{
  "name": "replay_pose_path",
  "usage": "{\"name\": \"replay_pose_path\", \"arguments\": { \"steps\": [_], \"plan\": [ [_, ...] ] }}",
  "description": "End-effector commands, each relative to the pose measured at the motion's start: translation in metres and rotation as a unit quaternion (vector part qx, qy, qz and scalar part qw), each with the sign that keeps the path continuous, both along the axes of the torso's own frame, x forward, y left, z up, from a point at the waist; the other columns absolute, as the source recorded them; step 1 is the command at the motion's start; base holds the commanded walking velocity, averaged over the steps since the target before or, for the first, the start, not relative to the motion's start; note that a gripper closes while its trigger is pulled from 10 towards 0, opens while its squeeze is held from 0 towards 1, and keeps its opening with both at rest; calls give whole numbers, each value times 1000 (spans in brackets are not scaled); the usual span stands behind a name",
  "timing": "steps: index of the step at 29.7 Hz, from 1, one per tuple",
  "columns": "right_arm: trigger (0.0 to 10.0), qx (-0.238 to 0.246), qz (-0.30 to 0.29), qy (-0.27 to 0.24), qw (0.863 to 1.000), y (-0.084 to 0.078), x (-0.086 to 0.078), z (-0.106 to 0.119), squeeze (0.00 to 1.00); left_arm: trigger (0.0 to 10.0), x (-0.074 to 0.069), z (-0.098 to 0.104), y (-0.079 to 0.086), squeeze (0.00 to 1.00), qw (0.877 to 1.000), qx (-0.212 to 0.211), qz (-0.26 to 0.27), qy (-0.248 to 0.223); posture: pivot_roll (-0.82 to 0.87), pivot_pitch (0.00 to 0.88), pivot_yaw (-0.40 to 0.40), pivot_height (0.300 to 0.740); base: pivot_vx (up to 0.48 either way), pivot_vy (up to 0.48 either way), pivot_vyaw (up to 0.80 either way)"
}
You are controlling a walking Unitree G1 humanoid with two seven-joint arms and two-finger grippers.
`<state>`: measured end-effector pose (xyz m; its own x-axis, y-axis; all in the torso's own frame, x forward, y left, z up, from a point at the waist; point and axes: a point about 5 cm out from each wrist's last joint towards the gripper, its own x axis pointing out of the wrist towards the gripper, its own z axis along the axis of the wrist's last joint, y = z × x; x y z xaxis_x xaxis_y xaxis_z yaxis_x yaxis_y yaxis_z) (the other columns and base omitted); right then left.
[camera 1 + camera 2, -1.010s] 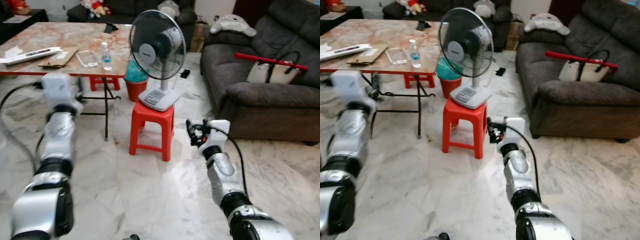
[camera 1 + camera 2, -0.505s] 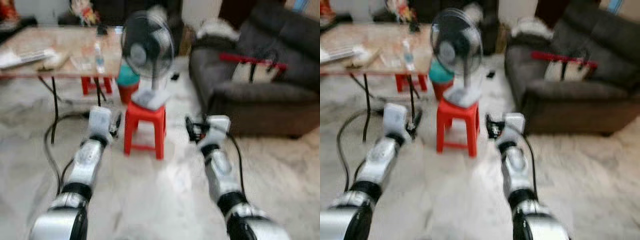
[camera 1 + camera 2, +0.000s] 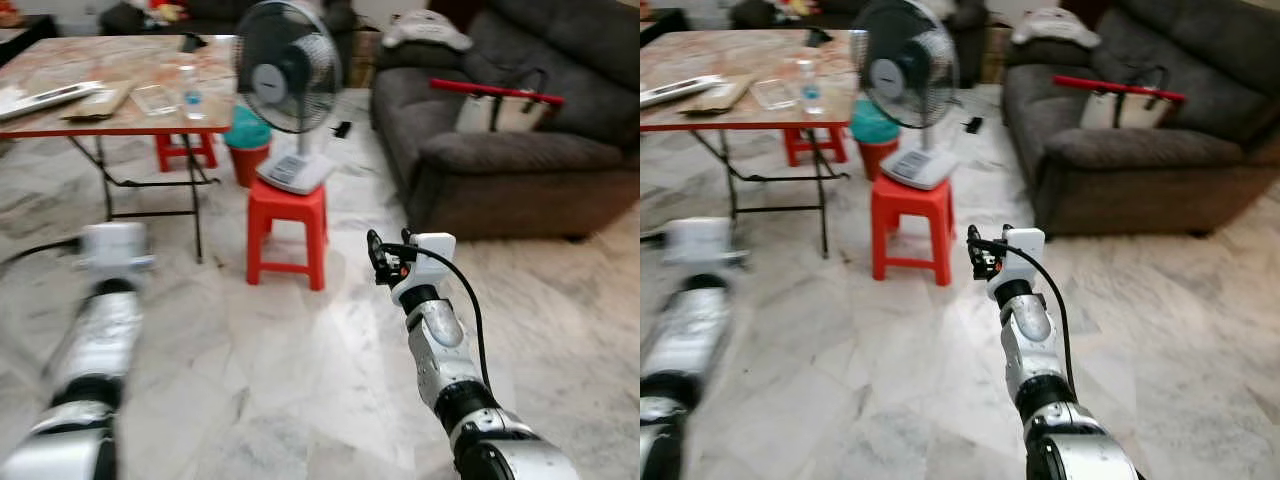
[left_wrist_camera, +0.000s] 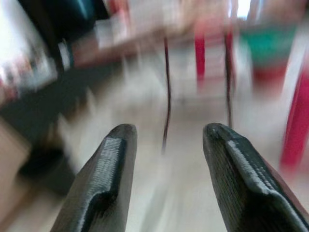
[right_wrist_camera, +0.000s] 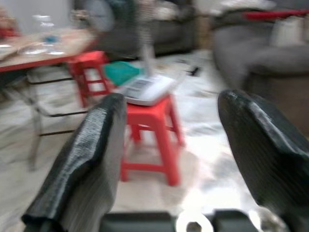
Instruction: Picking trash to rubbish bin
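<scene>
A red rubbish bin with a teal liner [image 3: 250, 152] stands on the floor behind the fan, beside the table; the right wrist view also catches the bin [image 5: 121, 72]. On the table lie a small plastic bottle [image 3: 191, 91], a clear plastic tray [image 3: 155, 98] and a flat brown cardboard piece [image 3: 96, 101]. My right gripper [image 5: 174, 101] is open and empty, held out at mid-height right of the red stool. My left gripper [image 4: 169, 133] is open and empty too, with its arm [image 3: 105, 320] blurred low on the left.
A white fan [image 3: 287, 68] sits on a red stool [image 3: 288, 228] straight ahead. The folding table [image 3: 60, 124] stands to the left, with its black metal legs on the floor. A dark sofa [image 3: 500, 165] with a white bag [image 3: 497, 110] lies to the right. Marble floor [image 3: 300, 370] stretches between.
The whole view has shifted as the camera moved. My left arm has swung from near the stool out to the left. The right arm holds its pose.
</scene>
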<state>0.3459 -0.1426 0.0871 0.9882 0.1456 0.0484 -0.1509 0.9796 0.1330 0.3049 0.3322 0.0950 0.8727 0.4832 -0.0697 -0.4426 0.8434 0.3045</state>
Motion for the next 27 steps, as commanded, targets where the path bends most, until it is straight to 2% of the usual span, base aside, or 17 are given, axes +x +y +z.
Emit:
{"name": "replay_pose_path", "arguments": {
  "steps": [1, 2, 4, 6, 8, 10, 11, 13, 15, 16, 17, 18, 19, 20, 22, 24, 27],
  "plan": [
    [10000, 2, -2, 0, 1000, 1, -1, -1, 0, 10000, -48, -85, -16, 0, 966, -80, -53, 241, -30, 0, -9, 740, 0, 0, 0],
    [10000, 2, -4, 2, 1000, 0, -2, -3, 0, 10000, -68, -109, -28, 0, 938, -92, -105, 316, -30, 0, -5, 740, 0, 0, 0],
    [10000, 3, -7, 5, 1000, -2, -3, -4, 0, 10000, -93, -136, -52, 0, 894, -100, -200, 389, -31, 0, -5, 740, 0, 0, 0],
    [10000, 3, -10, 6, 1000, -5, -3, -5, 0, 10000, -90, -141, -95, 0, 877, -136, -309, 343, -33, 0, -12, 740, 0, 0, 0],
    [10000, 1, -12, 7, 1000, -6, -2, -4, 0, 10000, -60, -122, -140, 0, 886, -109, -381, 240, -31, 0, -23, 740, 0, 0, 0],
    [10000, 1, -12, 6, 1000, -7, -1, -2, 0, 10000, -31, -96, -171, 0, 895, -67, -410, 162, -31, 0, -33, 740, 0, 0, 0],
    [10000, 1, -11, 6, 1000, -7, 0, -2, 0, 10000, -23, -89, -178, 0, 896, -54, -416, 143, -31, 0, -33, 740, 0, 0, 0],
    [10000, -3, -5, 1, 1000, -4, 3, 3, 0, 10000, 19, -37, -220, 0, 901, -42, -431, 23, -32, 0, -36, 740, 0, 0, 0],
    [10000, -3, -5, 1, 1000, -4, 3, 3, 0, 10000, 23, -32, -223, 0, 902, -38, -430, 12, -32, 0, -36, 740, 0, 0, 0],
    [10000, -1, -4, -4, 1000, -3, 5, 6, 0, 10000, 34, -14, -225, 0, 911, -49, -408, -30, -44, 0, -33, 740, 0, 0, 0],
    [10000, -1, -4, -4, 1000, -3, 5, 6, 0, 10000, 34, -14, -225, 0, 911, -49, -408, -30, -44, 0, -33, 740, 0, 0, 0],
    [10000, -1, -3, -8, 1000, -1, 6, 9, 0, 10000, 45, 4, -223, 0, 921, -58, -379, -70, -44, 0, -33, 740, 0, 0, 0],
    [10000, 4, -5, -16, 1000, 0, 8, 12, 0, 10000, 60, 31, -211, 0, 938, -68, -313, -131, -47, 0, -27, 740, 0, 0, 0],
    [10000, 4, -5, -16, 1000, 0, 8, 12, 0, 10000, 60, 31, -211, 0, 938, -68, -313, -131, -47, 0, -27, 740, 0, 0, 0],
    [10000, 8, -8, -19, 1000, 1, 8, 14, 0, 10000, 65, 40, -195, 0, 950, -65, -267, -147, -48, 0, -25, 740, 0, 0, 0],
    [10000, 8, -8, -19, 1000, 1, 8, 14, 0, 10000, 65, 40, -195, 0, 950, -65, -267, -147, -48, 0, -25, 740, 0, 0, 0],
    [10000, 10, -10, -22, 1000, 2, 9, 15, 0, 10000, 66, 43, -163, 0, 963, -53, -220, -145, -42, 0, -26, 740, 0, 0, 0]
  ]
}}
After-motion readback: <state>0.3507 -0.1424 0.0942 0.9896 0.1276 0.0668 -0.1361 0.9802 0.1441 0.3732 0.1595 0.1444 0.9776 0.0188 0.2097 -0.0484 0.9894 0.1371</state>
